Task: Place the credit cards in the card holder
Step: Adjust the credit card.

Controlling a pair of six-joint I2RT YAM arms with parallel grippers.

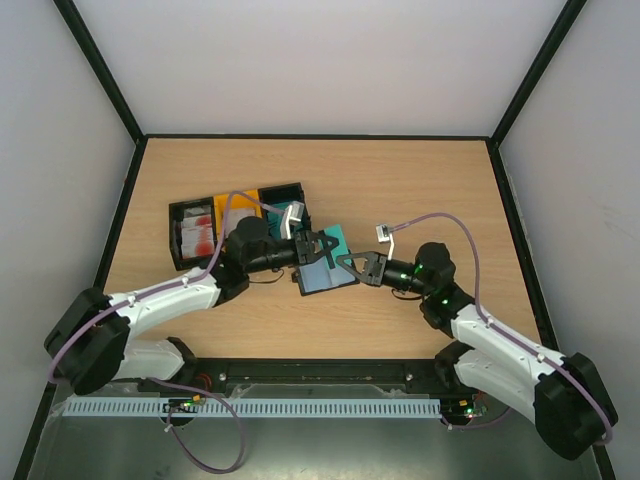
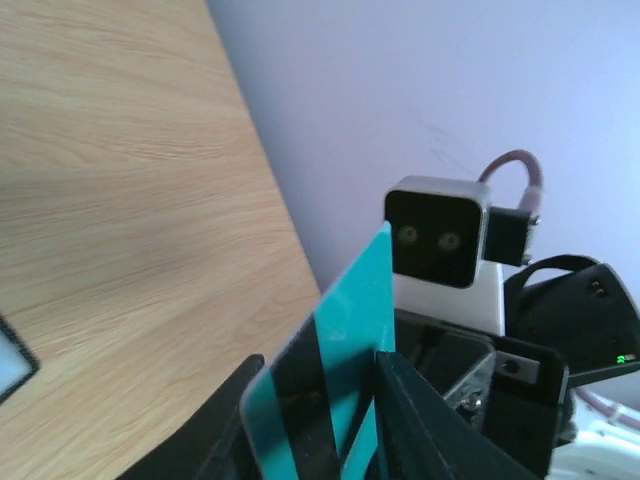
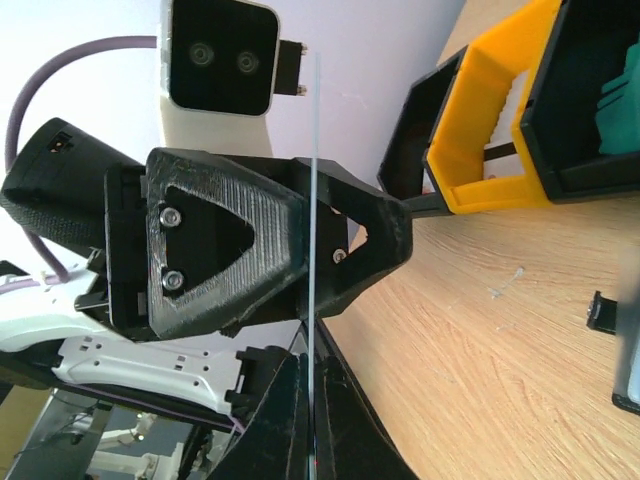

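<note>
The top camera sits high above and behind the left arm (image 1: 165, 293) and right arm (image 1: 500, 345). It looks down and away over the whole table (image 1: 420, 180) to the far wall (image 1: 300, 60). The left wrist camera (image 3: 220, 55) sits very near the card and well above the table, facing right past it at the right wrist camera (image 2: 437, 232). The right wrist view is rolled on its side and equally near, facing left at the same card edge-on, with the bins (image 3: 490, 130) beyond it. Both wrist views share the card and see each other's camera. The top view takes in all of this at mid-table.
</note>
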